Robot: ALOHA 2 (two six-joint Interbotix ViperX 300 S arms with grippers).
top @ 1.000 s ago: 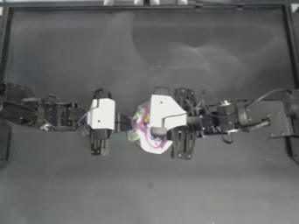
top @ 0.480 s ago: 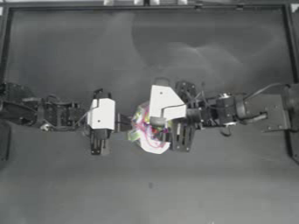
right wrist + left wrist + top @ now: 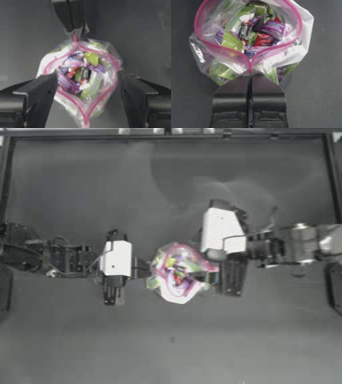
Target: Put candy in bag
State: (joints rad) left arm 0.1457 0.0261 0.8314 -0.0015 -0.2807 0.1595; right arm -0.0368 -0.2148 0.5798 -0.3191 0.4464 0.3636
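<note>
Top view shows a dark table (image 3: 80, 338) where the bag (image 3: 177, 278) sits mid-surface, mouth gaping toward the spread-jawed right gripper (image 3: 86, 82), its pink strip (image 3: 251, 65) pinched by the left gripper (image 3: 250, 75) opposite.

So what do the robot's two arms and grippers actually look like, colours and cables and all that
Both arms are black jointed links with loose dark cables along them. Each wrist carries a white boxy housing. The left gripper and right gripper have flat, matte black fingers that widen toward chunky bases. No markings are readable.
</note>
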